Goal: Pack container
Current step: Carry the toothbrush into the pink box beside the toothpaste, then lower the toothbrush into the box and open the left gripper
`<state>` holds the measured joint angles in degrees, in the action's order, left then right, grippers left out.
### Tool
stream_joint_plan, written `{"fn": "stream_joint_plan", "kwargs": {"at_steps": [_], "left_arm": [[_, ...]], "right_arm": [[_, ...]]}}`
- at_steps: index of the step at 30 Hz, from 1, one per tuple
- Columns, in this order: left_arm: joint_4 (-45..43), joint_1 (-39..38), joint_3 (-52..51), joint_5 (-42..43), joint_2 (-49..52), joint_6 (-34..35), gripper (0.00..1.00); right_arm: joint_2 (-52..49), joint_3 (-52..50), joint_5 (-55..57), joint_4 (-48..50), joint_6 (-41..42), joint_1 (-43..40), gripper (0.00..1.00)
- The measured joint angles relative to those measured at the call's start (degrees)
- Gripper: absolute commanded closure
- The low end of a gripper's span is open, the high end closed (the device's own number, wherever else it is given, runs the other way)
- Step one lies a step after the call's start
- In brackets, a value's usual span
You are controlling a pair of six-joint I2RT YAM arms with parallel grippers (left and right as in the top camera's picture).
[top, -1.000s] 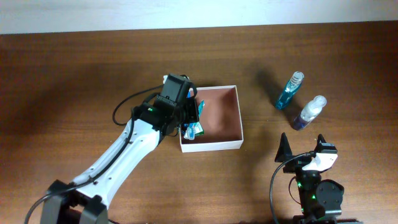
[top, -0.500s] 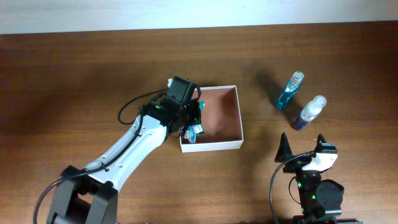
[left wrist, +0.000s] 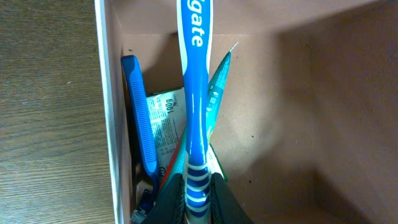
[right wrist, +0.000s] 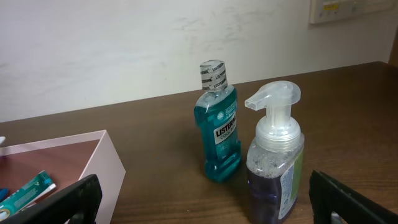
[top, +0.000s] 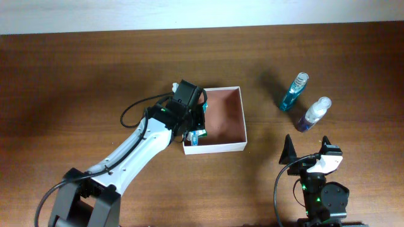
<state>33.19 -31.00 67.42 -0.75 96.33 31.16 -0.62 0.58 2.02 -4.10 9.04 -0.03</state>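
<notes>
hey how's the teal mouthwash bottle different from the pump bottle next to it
The mouthwash bottle holds teal liquid; the pump bottle holds purplish. The mouthwash bottle has a screw cap, the pump bottle a pump head. Both stand upright on the table, outside the container.

Left end effector (left wrist: 196,194) clamped; right (right wrist: 202,186) agape

The left arm (top: 129,151) is clad in white shells with black joints; a black cable (top: 129,112) is looped by its wrist. The right arm (top: 322,192) is black, white-capped, dotted with green lights; its tool (top: 307,150) is fitted with pointed black fingers (top: 288,151).
</notes>
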Motion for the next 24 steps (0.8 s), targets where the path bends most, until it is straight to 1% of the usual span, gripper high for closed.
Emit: {"fn": "stream_joint_plan", "kwargs": {"at_steps": [1, 4, 8, 19, 24], "left_arm": [[0.0, 0.0, 0.0, -0.3, 0.0, 0.0, 0.94], [0.0, 0.0, 0.0, -1.5, 0.0, 0.0, 0.92], [0.0, 0.0, 0.0, -2.7, 0.0, 0.0, 0.92], [0.4, 0.0, 0.0, -2.7, 0.2, 0.0, 0.91], [0.5, 0.0, 0.0, -2.7, 1.7, 0.0, 0.87]], "right_arm": [[0.0, 0.0, 0.0, 0.0, 0.0, 0.0, 0.02], [0.0, 0.0, 0.0, 0.0, 0.0, 0.0, 0.02], [0.0, 0.0, 0.0, 0.0, 0.0, 0.0, 0.02], [0.0, 0.0, 0.0, 0.0, 0.0, 0.0, 0.02], [0.0, 0.0, 0.0, 0.0, 0.0, 0.0, 0.02]]}}
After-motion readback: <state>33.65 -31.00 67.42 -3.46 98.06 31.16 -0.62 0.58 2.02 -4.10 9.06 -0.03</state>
